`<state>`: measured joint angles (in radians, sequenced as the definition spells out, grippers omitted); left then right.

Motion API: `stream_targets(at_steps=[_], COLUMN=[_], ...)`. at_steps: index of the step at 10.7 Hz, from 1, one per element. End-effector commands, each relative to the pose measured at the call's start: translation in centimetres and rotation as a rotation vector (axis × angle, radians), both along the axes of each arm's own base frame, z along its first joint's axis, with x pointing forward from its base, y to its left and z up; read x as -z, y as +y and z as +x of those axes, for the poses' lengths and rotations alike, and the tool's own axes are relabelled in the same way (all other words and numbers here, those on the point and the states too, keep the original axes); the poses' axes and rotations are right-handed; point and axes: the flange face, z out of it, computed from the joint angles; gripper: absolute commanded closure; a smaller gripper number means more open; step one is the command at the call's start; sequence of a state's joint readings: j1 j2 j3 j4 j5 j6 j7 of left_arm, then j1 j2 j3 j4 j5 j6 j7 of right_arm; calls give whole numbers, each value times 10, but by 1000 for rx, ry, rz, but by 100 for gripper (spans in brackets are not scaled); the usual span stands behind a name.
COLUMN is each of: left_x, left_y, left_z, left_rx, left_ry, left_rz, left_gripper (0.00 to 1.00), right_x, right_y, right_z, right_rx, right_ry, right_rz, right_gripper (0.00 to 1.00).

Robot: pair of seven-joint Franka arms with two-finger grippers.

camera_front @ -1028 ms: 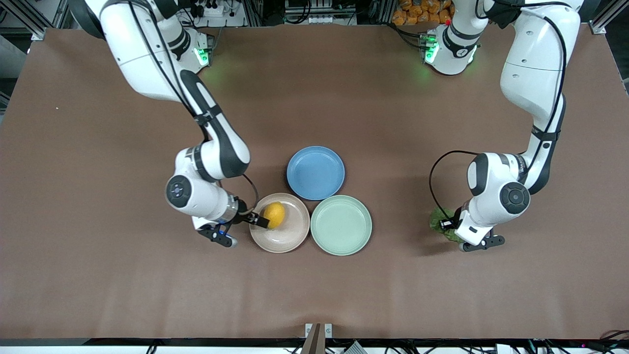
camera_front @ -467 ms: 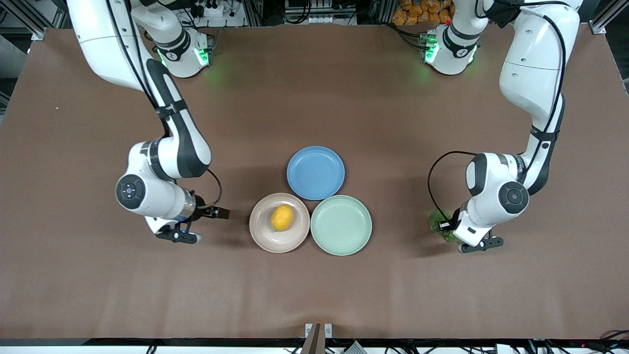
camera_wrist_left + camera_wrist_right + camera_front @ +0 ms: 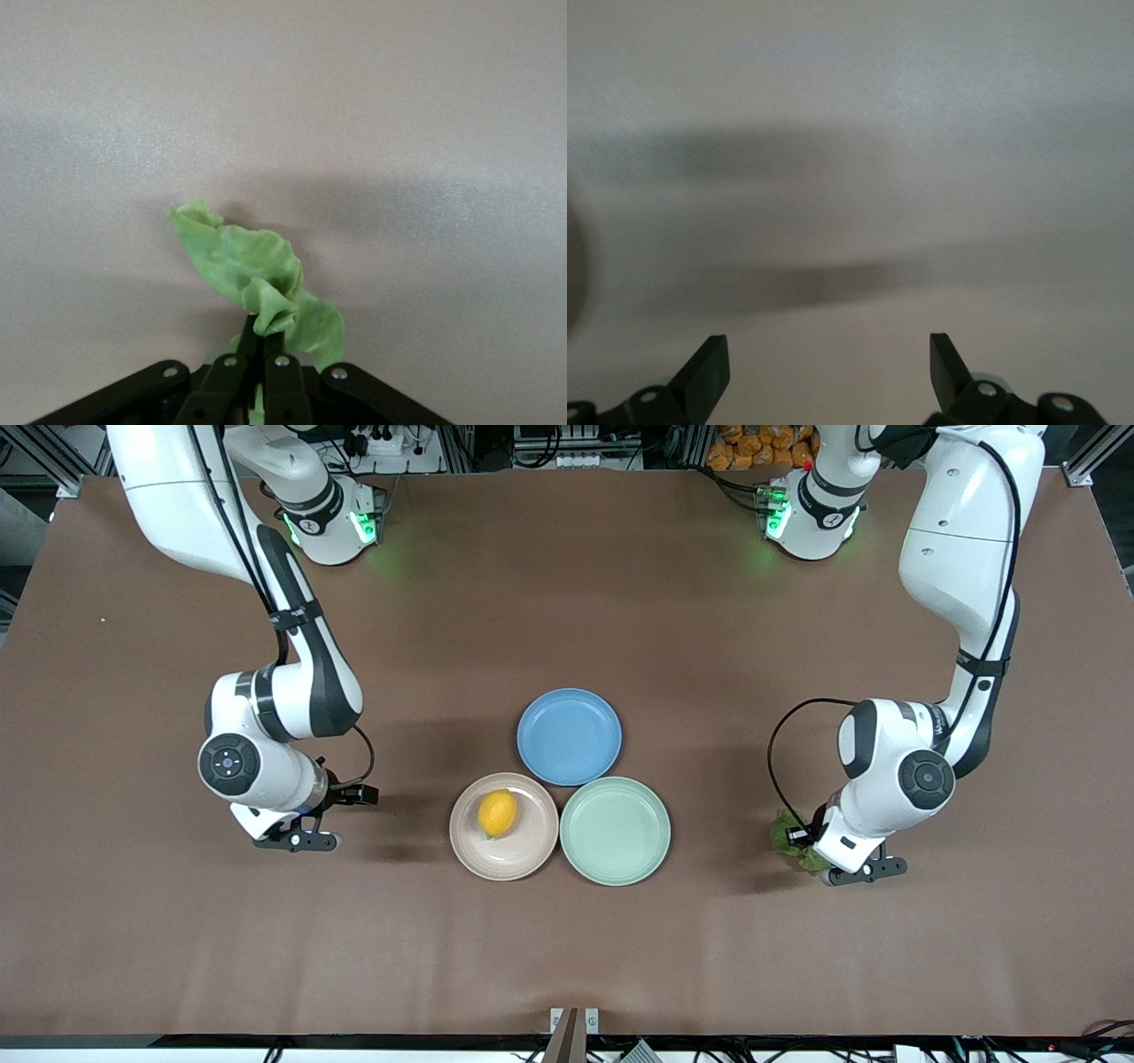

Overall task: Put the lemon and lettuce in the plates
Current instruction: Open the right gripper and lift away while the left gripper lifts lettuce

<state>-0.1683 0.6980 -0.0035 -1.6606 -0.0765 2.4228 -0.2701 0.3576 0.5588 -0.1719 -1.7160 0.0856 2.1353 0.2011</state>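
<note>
The yellow lemon (image 3: 497, 812) lies in the beige-pink plate (image 3: 516, 857). Beside it, toward the left arm's end, the mint green plate (image 3: 615, 831) holds nothing. My right gripper (image 3: 364, 794) hangs open over bare table on the right arm's side of the beige plate; in the right wrist view the right gripper (image 3: 828, 363) has only tabletop between its fingers. My left gripper (image 3: 797, 835) is low at the table near the left arm's end, shut on the lettuce (image 3: 783, 841). In the left wrist view the crumpled green lettuce (image 3: 252, 270) sticks out of the left gripper (image 3: 263, 329).
A blue plate (image 3: 569, 736) sits just farther from the front camera than the two plates, touching both. Brown table (image 3: 567, 948) spreads wide around the plates. Both arms' elbows and cables hang above the table ends.
My right gripper has pulled away from the beige plate toward its own end, leaving the lemon in the plate. My left gripper has shut on the lettuce.
</note>
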Motion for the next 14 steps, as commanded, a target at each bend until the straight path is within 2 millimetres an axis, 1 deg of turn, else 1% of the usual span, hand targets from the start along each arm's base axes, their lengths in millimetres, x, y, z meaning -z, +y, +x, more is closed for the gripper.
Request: stream_targets(at_steps=[1,2,4,5,6,7,8,9,10,12,13,14], left_x=[-10,-12,-16,-21,-25,-25,-27,-28,-35,-36,-36,-36], left_y=[-8,-10,-8,-9,-8,-4,-7,-11,-6,-6,-10,-8], left_z=[-3,-2,1,3,5,6,6,5,9,9,9,9], left_rx=[24,27,8,-35,-46,-58,-59,-42,-33,-27,-21,-27], left_ry=[7,21,28,45,59,62,63,69,71,78,78,83], left_rz=[-4,-4,-13,-19,-22,-31,-36,-29,-26,-30,-29,-32], left_gripper=[100,100,100,100,100,100,100,100,100,100,100,100], right_x=[-7,-12,-10,-1,4,7,7,6,7,8,10,11], right_y=[-15,-15,-16,-23,-41,-48,-50,-57,-59,-60,-70,-76], right_z=[-14,-13,-13,-22,-30,-34,-34,-32,-31,-30,-30,-29], right_rx=[-27,-27,-25,-19,3,5,-4,4,4,2,20,39], right_ry=[1,-6,-9,-13,-43,-59,-60,-62,-67,-78,-71,-63], right_rz=[-41,-38,-38,-36,-27,-21,-20,-18,-17,-13,6,58], right_gripper=[0,0,0,0,0,0,0,0,0,0,0,0])
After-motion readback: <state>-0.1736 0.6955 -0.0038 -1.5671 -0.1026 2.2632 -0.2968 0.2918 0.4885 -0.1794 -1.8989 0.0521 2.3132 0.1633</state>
